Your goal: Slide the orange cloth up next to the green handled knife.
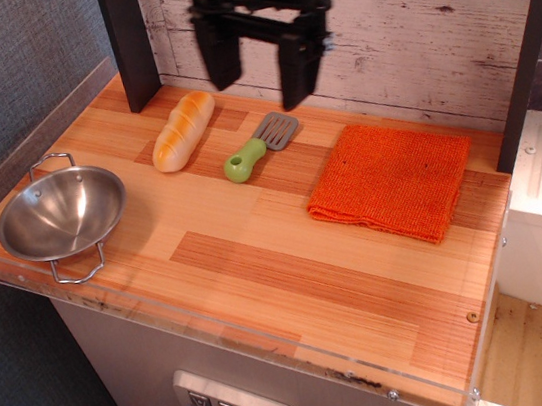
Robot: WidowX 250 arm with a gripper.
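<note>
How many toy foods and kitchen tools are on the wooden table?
4: steel bowl at the left edge, bread roll near the back, green handled knife beside it, orange cloth on the right. None looks hidden.

The black two-fingered tool [257, 69] is smeared by motion blur, and the top edge of the picture cuts off its upper body. Below the wooden-topped table [260, 265], a grey panel's buttons are too small to read.
</note>
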